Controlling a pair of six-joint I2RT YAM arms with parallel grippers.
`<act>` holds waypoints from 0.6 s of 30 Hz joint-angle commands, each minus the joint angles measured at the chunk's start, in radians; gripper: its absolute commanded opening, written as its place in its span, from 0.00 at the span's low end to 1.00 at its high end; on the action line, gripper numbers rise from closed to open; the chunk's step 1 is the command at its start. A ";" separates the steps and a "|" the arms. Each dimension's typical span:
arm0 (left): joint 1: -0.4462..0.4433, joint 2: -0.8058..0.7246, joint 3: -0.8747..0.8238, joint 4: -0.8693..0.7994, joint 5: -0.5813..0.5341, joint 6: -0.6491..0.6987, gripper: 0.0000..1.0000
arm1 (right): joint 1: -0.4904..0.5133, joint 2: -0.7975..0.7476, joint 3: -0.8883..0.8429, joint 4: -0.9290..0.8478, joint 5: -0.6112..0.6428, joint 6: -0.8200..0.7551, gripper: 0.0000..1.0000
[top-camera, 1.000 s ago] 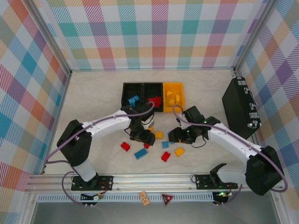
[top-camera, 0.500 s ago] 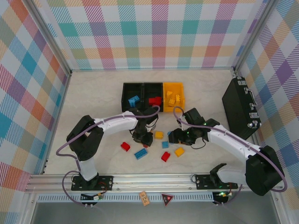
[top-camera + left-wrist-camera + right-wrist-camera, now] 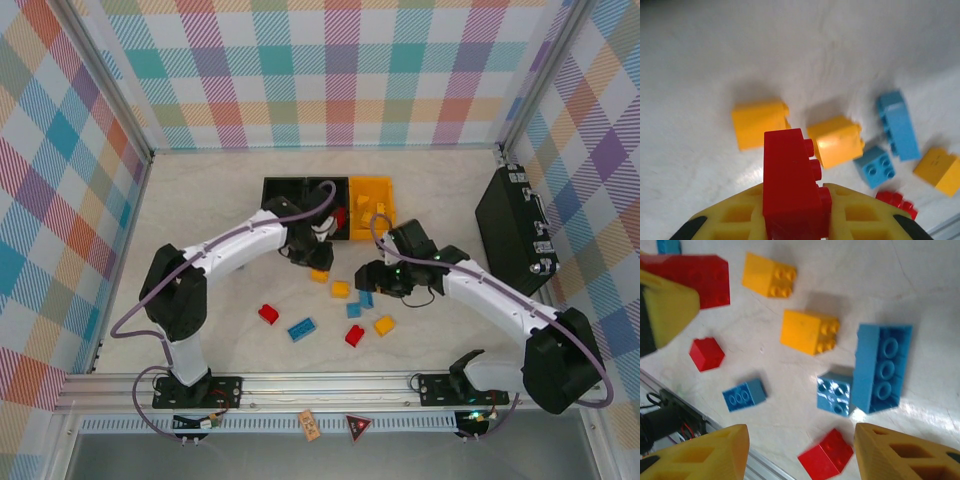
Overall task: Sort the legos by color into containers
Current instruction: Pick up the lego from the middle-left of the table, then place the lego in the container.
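Left wrist camera, nearest first: the left gripper [image 3: 796, 212] has its ribbed yellow jaws pinching a glossy red lego [image 3: 790, 175], studs facing right, above the pale, faintly mottled counter [image 3: 700, 60]. Beyond it lie two boxy orange legos [image 3: 760, 123], a long blue brick [image 3: 897, 125] and a small blue brick [image 3: 875, 167]. The right gripper [image 3: 801, 432] hangs with jaws partly spread and nothing between them, over those two blue bricks, which touch. Farther back, three open rectangular containers stand side by side, two black [image 3: 272, 190] and one yellow-orange [image 3: 372, 188], with the left gripper near the black ones' front edge.
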 commanded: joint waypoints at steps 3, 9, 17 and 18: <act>0.058 0.041 0.116 0.000 -0.027 -0.040 0.23 | -0.010 0.070 0.106 0.054 0.065 0.055 0.58; 0.108 0.124 0.247 0.009 -0.035 -0.072 0.23 | -0.037 0.150 0.208 0.066 0.113 0.044 0.58; 0.152 0.290 0.479 -0.017 -0.064 -0.088 0.24 | -0.082 0.188 0.282 0.073 0.137 -0.004 0.58; 0.153 0.319 0.523 -0.033 -0.071 -0.088 0.24 | -0.085 0.191 0.290 0.070 0.139 -0.006 0.58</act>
